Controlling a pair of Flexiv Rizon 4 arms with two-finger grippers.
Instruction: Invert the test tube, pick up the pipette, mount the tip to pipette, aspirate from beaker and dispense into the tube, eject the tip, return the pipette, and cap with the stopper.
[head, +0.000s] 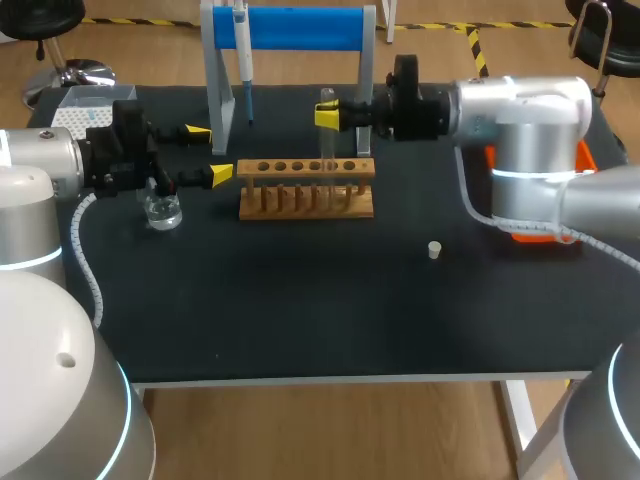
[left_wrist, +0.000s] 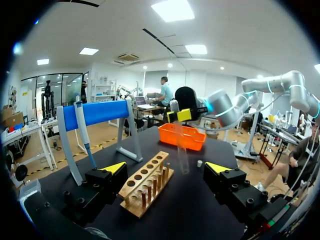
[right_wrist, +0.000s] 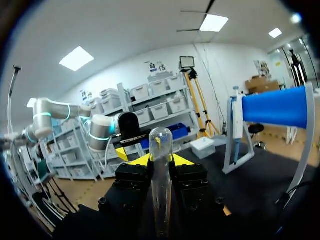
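In the head view, your right gripper (head: 327, 117) pinches the tube (head: 327, 150) upright over the rack (head: 306, 190). Your left gripper (head: 209, 152) is spread wide near the beaker (head: 162, 212), and the stopper (head: 434, 250) lies well apart from the rack. From the left wrist, the spread fingers frame the rack and tube. From the right wrist, both fingers press the tube's sides.

Tube (head: 325, 150) seemingly above rack (head: 306, 190), beaker (head: 162, 210) left

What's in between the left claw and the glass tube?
The wooden rack. In the left wrist view it lies just ahead of the open left claw, with the glass tube standing over its far end.
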